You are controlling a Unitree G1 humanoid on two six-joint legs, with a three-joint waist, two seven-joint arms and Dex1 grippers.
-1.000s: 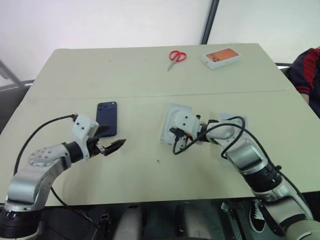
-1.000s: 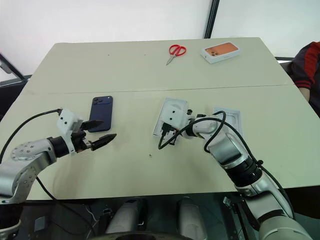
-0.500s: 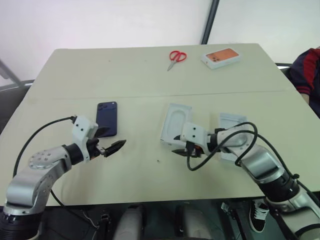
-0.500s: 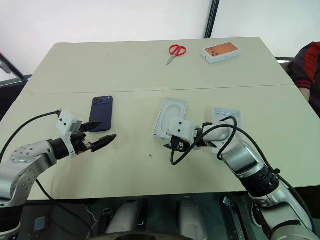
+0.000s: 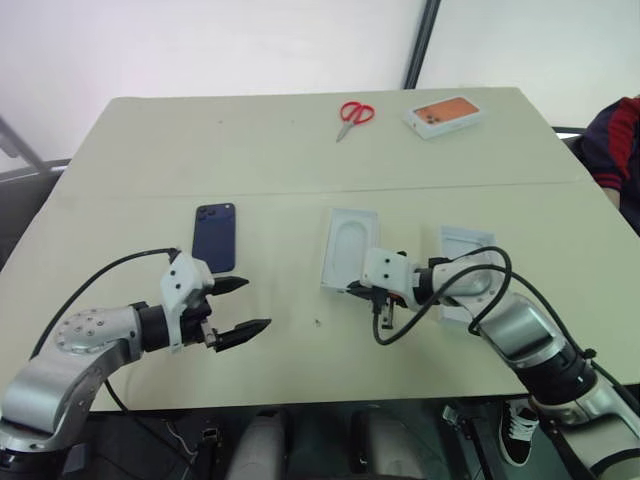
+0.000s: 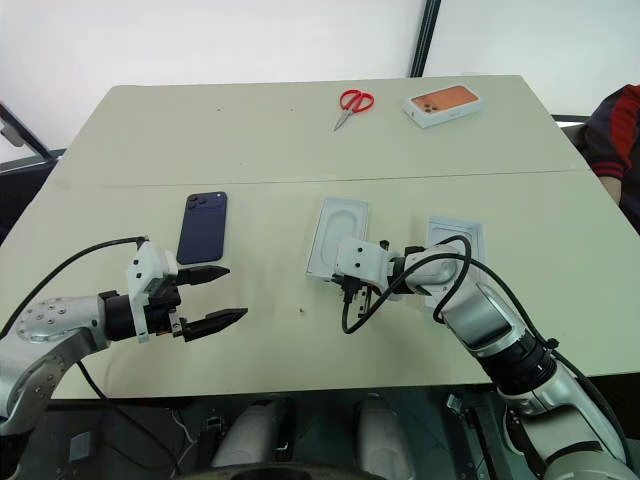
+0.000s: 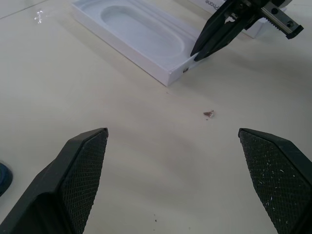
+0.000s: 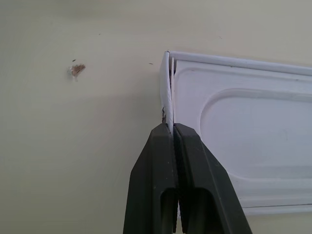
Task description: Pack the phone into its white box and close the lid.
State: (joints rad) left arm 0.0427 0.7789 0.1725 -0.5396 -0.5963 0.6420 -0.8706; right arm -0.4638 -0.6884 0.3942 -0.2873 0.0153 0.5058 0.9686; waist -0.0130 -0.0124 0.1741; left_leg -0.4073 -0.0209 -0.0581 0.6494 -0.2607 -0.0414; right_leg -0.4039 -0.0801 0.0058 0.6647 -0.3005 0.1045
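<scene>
The dark blue phone [image 5: 215, 237] lies flat on the table, left of centre. Right of it sits the white box [image 5: 350, 248], with a flat insert with an oval recess lying in it. My right gripper [image 8: 171, 126] is shut, its tips pinching the box's thin wall [image 8: 165, 87] at the near corner. The same pinch shows from the left wrist [image 7: 197, 54]. The lid [image 6: 455, 240] lies further right, partly hidden behind my right arm. My left gripper [image 5: 255, 304] hangs open and holds nothing, nearer the front edge than the phone, its fingertips [image 7: 92, 146] wide apart.
Red scissors [image 5: 352, 113] and a white box printed with an orange phone [image 5: 443, 114] lie at the table's far side. A person's sleeve [image 5: 622, 150] shows at the right edge. A small brown crumb [image 7: 209, 114] lies between my grippers.
My left gripper drew back from the phone toward the front edge and turned to the right. My right gripper came off the top of the box, opened, then shut at its near corner.
</scene>
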